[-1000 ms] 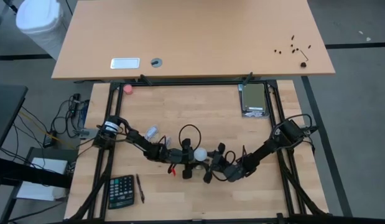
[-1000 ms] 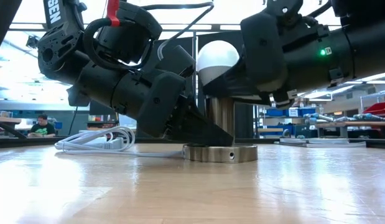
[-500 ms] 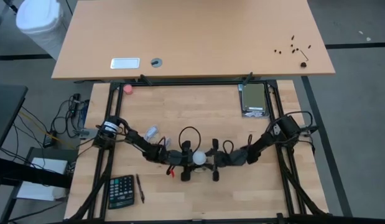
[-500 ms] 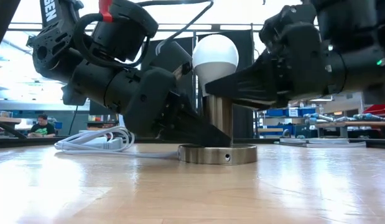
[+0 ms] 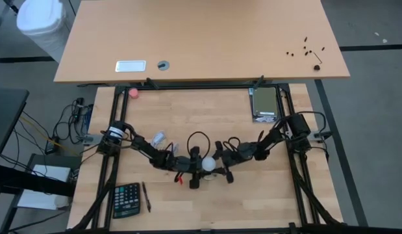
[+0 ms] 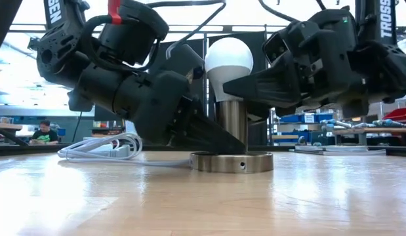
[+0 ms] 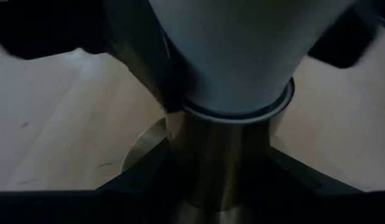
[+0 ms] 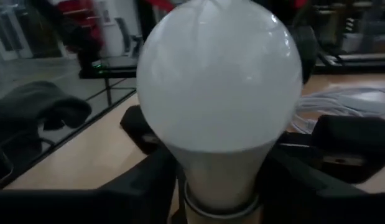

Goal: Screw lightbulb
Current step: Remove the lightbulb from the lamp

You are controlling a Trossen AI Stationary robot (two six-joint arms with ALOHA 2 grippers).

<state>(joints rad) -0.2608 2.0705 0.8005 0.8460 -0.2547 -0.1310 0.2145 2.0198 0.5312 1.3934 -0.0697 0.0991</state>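
Note:
The white lightbulb (image 5: 208, 163) (image 6: 229, 62) stands upright, screw end down, in a silvery metal post (image 6: 231, 124). The post rises from a round disc base (image 6: 255, 162) on the wooden table. My left gripper (image 5: 198, 166) comes from the table's left and is shut on the post, below the bulb (image 7: 229, 56). My right gripper (image 5: 216, 160) comes from the far right. Its fingers sit on either side of the bulb's tapering neck (image 8: 220, 174). My left gripper pinches the metal post (image 7: 186, 168) between its two fingers (image 7: 136, 183), just under the bulb. It reaches in from the table's left, slanting slightly down. The post stands upright on its disc base. My right gripper is letting go of the bulb's neck (image 8: 180, 163) between its two fingers (image 8: 148, 180), below the globe. The fingers lie level and come from the table's far right. The bulb stays upright in the post.
A white cord (image 6: 101, 149) lies coiled on the table behind the left arm. A calculator (image 5: 126, 199) and a pen (image 5: 147, 196) lie near the front left. A grey box (image 5: 265, 104) sits at the far right. A person (image 6: 42, 131) sits far off in the room.
My right gripper has swung around the bulb, from its near-right side to its far-right side. It has turned about as it went and stayed at the bulb's neck. The bulb and post stand where they were.

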